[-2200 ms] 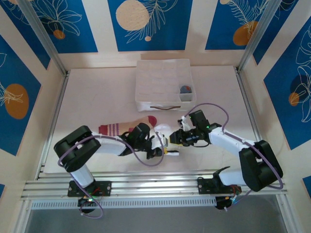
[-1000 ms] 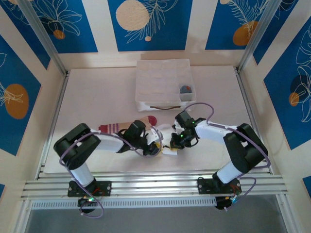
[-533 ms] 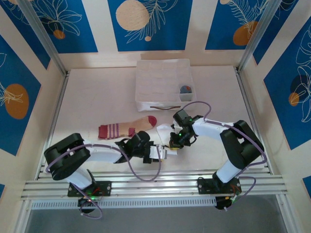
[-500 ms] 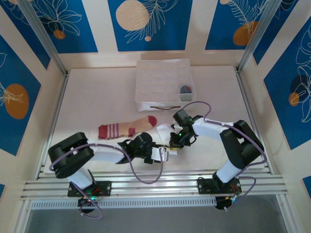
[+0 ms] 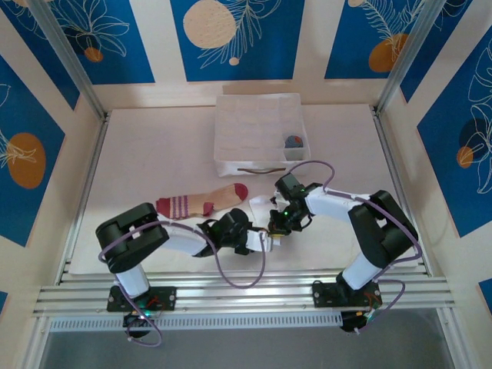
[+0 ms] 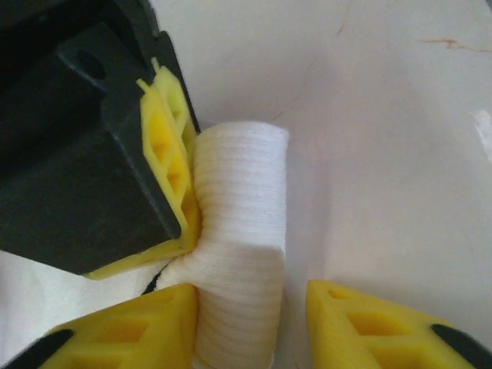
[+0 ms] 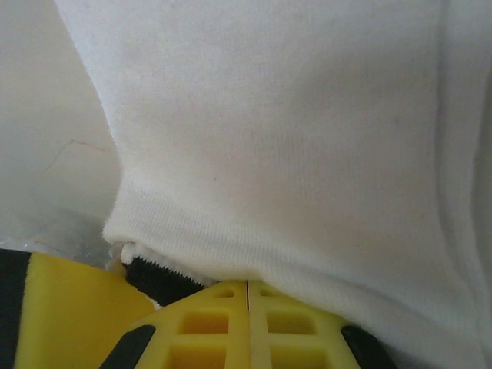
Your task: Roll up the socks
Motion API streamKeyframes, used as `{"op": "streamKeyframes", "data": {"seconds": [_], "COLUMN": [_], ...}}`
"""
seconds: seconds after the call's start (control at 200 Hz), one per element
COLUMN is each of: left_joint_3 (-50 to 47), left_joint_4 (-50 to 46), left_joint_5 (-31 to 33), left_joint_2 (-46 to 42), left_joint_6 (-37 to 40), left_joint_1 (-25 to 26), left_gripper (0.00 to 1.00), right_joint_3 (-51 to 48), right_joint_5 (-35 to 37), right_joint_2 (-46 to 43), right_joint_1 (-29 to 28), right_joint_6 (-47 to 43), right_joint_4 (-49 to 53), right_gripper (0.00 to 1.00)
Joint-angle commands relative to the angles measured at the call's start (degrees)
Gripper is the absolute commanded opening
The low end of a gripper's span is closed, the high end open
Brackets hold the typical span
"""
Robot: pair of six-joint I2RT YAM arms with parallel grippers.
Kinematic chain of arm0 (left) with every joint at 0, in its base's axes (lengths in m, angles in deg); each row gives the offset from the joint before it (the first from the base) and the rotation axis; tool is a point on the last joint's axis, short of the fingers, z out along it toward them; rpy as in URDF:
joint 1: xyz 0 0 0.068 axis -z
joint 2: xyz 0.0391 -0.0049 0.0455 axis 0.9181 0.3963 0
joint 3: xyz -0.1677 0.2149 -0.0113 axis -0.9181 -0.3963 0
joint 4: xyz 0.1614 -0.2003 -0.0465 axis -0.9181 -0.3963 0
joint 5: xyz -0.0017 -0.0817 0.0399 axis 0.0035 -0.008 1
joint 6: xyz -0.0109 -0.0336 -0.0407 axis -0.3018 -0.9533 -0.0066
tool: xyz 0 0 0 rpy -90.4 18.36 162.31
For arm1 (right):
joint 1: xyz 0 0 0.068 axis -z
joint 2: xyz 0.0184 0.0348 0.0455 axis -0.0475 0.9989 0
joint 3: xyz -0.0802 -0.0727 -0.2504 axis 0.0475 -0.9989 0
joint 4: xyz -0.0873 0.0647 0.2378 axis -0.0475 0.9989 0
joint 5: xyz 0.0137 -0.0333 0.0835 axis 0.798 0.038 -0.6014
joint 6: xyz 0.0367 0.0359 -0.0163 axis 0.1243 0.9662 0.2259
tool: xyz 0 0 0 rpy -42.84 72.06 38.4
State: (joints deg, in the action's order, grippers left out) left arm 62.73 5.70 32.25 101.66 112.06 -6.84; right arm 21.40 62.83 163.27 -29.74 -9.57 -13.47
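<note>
- Socks number three, and the white sock (image 5: 258, 204) is nearest, at the front middle of the pale surface (image 5: 154, 154). Its near end is rolled into a thick fold (image 6: 242, 207).
- Two arms reach low across the surface and meet at that fold.
- Left gripper (image 6: 250, 307) is parted around the roll, with one yellow finger (image 6: 138, 330) touching it and the other apart.
- Right gripper (image 7: 247, 296) has its fingers closed together against the fabric beside the black cuff stripe (image 7: 154, 280). I cannot tell whether cloth is caught between them.
- Tan sock (image 5: 201, 204) lies flat just behind the left arm.
- One white compartment box (image 5: 254, 131) sits farther back, with the grey-orange sock (image 5: 294, 141) in its right near compartment.
- Blue leaf-patterned walls (image 5: 231, 38) enclose the space.
</note>
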Motion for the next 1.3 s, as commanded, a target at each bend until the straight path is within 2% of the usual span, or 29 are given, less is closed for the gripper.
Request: {"op": "streamKeyframes", "data": {"seconds": [0.0, 0.055, 0.135, 0.225, 0.31, 0.48, 0.6, 0.775, 0.86, 1.071, 1.296], "left_joint_3": [1.96, 3.08, 7.04, 12.91, 16.24, 24.15, 29.1, 32.31, 32.35, 32.67, 33.42], "left_joint_4": [-6.05, -10.38, -20.72, -30.37, -34.96, -44.93, -50.3, -52.27, -51.61, -49.74, -49.63], "left_joint_5": [0.08, -2.55, -10.2, -16.65, -21.5, -28.61, -31.97, -35.76, -36.98, -38.24, -38.21], "left_joint_2": [1.76, 0.86, 0.66, 2.51, 4.15, 9.26, 13.06, 16.53, 17.3, 19.85, 21.73], "left_joint_6": [0.12, -0.05, -1.12, -3.55, -5.82, -10.17, -12.94, -18.49, -21.14, -29.51, -32.92], "left_joint_1": [0.79, 0.44, -1.11, -2.43, -3.39, -5.68, -7.23, -10.06, -11.27, -14.4, -15.16], "left_gripper": [0.0, 0.0, 0.0, 0.0, 0.0, 0.0, 0.0, 0.0, 0.0, 0.0, 0.0], "right_joint_3": [-2.7, -3.51, -6.11, -10.04, -12.68, -15.16, -16.54, -17.79, -17.68, -16.77, -14.94], "right_joint_5": [-1.74, -2.3, -5.87, -9.0, -9.89, -14.2, -16.35, -16.34, -15.37, -12.18, -9.05], "right_joint_2": [-0.79, -3.4, -7.48, -12.3, -16.23, -20.15, -19.97, -17.96, -16.91, -16.37, -14.59], "right_joint_1": [-0.7, -0.06, 2.79, 6.71, 8.64, 9.07, 9.08, 9.05, 8.95, 8.16, 5.33], "right_joint_6": [-1.38, -0.71, 0.77, 2.79, 3.09, 2.39, 2.03, 1.84, 1.76, 0.86, -0.47], "right_joint_4": [1.12, 0.4, -2.25, -5.6, -6.91, -9.89, -12.11, -12.56, -11.65, -9.4, -7.84], "right_gripper": [0.16, 0.3, 0.37, 0.38, 0.37, 0.25, 0.27, 0.4, 0.42, 0.44, 0.42]}}
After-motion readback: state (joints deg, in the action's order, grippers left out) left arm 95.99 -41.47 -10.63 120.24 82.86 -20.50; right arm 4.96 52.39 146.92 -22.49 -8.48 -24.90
